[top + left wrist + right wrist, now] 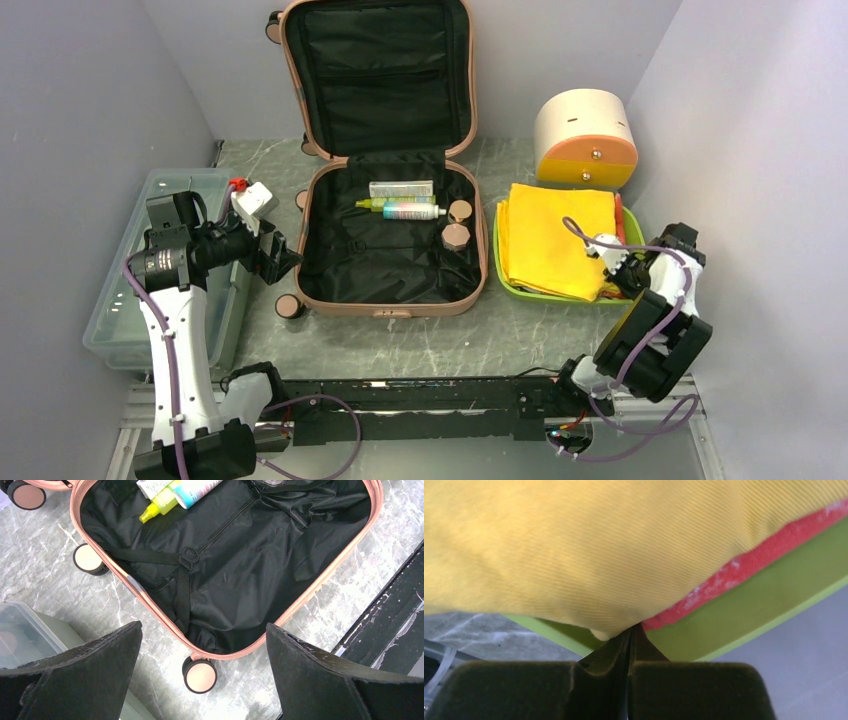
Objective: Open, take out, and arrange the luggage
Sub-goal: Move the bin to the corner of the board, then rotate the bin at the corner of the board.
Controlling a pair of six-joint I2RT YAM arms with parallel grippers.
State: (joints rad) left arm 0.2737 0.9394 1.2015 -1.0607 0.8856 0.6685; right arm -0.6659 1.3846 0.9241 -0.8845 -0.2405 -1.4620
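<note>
The salmon-pink luggage (pixel 380 306) lies open on the table, lid (pixel 378 70) propped upright against the back wall. On its black lining rest a white box (pixel 401 189), a yellow-green spray bottle (pixel 372 204), a pastel tube (pixel 410 211) and two round pink jars (pixel 460 210). My left gripper (pixel 278 255) hovers open over the case's near-left corner (pixel 200 652), empty. My right gripper (pixel 612 262) is shut, its tips (pixel 631 627) touching the corner of a folded yellow cloth (pixel 599 555) that lies over a red cloth (pixel 734 570) in the lime-green tray (pixel 744 615).
A clear plastic bin (pixel 130 300) stands at the left, under my left arm. A round white-and-orange drawer box (pixel 585 140) sits behind the tray (pixel 636 228). Grey walls close in on both sides. A black rail (pixel 420 400) runs along the near edge.
</note>
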